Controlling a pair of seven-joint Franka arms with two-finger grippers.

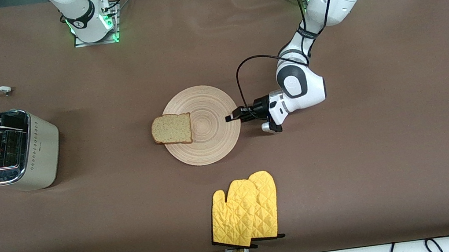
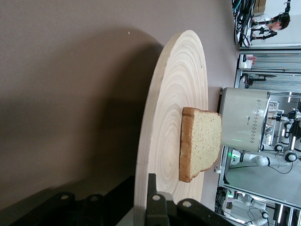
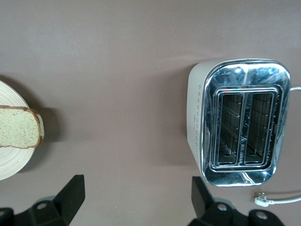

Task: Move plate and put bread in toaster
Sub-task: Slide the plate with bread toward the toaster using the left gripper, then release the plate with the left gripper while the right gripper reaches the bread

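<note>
The round light-wood plate (image 1: pixel 207 102) is held just above mid-table. My left gripper (image 1: pixel 234 116) is shut on the plate's rim at the side toward the left arm's end; in the left wrist view one finger (image 2: pixel 151 186) lies on top of the plate (image 2: pixel 174 94). The bread (image 1: pixel 171 129) rests flat on the plate's edge toward the toaster, overhanging it a little. The cream toaster (image 1: pixel 16 150) stands at the right arm's end, slots up and empty (image 3: pixel 240 117). My right gripper (image 3: pixel 136 197) hovers open beside the toaster with nothing between its fingers.
A pair of yellow oven mitts (image 1: pixel 246 211) lies near the table's front edge, nearer the camera than the plate. The toaster's white cord and plug (image 1: pixel 1 90) lie on the table beside the toaster, farther from the camera.
</note>
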